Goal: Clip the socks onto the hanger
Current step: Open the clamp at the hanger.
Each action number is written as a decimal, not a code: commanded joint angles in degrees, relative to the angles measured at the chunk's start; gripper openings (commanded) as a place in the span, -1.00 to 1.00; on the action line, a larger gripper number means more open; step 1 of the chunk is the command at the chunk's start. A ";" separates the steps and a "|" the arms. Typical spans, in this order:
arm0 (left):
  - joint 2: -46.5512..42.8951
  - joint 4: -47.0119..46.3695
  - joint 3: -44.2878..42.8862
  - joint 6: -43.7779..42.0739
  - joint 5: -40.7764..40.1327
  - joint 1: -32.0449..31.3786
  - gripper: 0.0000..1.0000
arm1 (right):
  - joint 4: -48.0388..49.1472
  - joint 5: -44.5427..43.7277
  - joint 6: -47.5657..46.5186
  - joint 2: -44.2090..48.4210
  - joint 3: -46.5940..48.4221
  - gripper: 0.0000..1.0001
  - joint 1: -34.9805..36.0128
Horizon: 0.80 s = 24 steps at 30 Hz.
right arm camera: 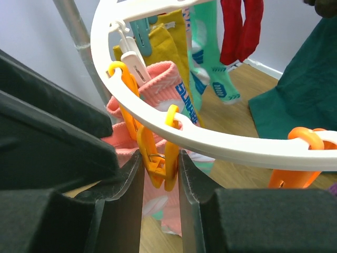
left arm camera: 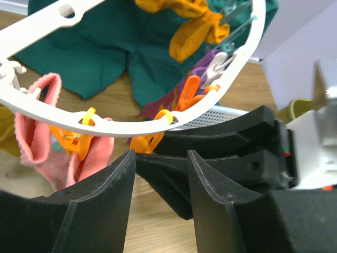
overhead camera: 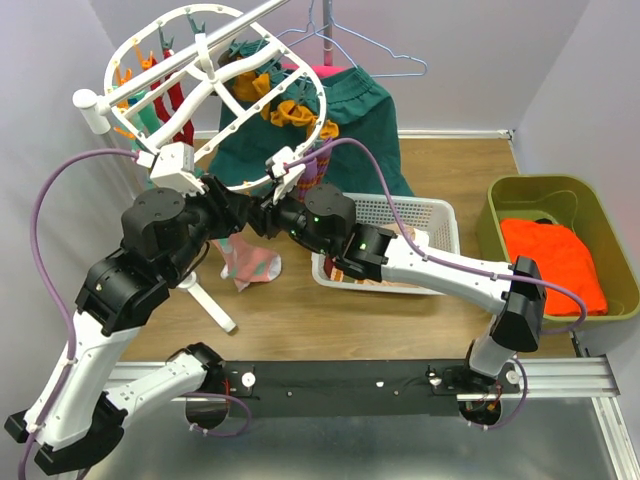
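Light is bright and even, falling from overhead. In the top view the wooden desk [overhead camera: 300, 310] carries only soft, short shadows under the arms, and the metal rail [overhead camera: 570, 372] along the near edge shows a pale sheen. Nothing is blown out, though the orange cloth [overhead camera: 555, 265] at right is strongly saturated. In both wrist views the black fingers [left arm camera: 100, 211] fill the near foreground, dark and slightly soft. The hanger [right arm camera: 210, 142] rim and the orange clip [right arm camera: 158, 171] pinched by the right hand [right arm camera: 159, 158] look sharp; the far socks [right arm camera: 210, 52] blur a little, and the rim bows toward the picture edges
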<state>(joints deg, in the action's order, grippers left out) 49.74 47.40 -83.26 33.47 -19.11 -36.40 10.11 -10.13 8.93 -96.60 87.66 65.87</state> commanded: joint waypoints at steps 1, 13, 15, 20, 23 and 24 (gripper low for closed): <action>0.01 1.47 2.14 0.80 -2.24 0.10 0.00 | 0.00 -2.09 -0.49 0.09 -0.29 -0.45 0.75; -0.08 -0.90 4.34 2.21 -6.20 0.02 -0.14 | 2.02 -0.33 -0.84 0.44 -2.84 -0.37 1.11; 0.01 -1.51 4.86 2.21 -6.72 0.02 -0.16 | 2.46 0.28 -0.93 0.53 -2.93 -0.35 1.19; 0.10 -3.01 5.83 2.12 -8.31 0.02 -0.32 | 4.21 1.51 -1.19 1.41 -4.95 -0.30 1.11; 0.19 -3.54 6.18 2.12 -8.66 0.02 -0.35 | 4.92 1.69 -1.37 1.76 -5.48 -0.29 1.19; 0.27 -3.89 6.27 2.12 -8.75 0.02 -0.37 | 4.92 1.95 -1.54 1.76 -5.57 -0.29 1.11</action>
<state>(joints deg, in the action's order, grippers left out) 49.89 45.87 -77.52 35.24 -25.10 -36.38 14.09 -10.17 8.47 -96.09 83.68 66.11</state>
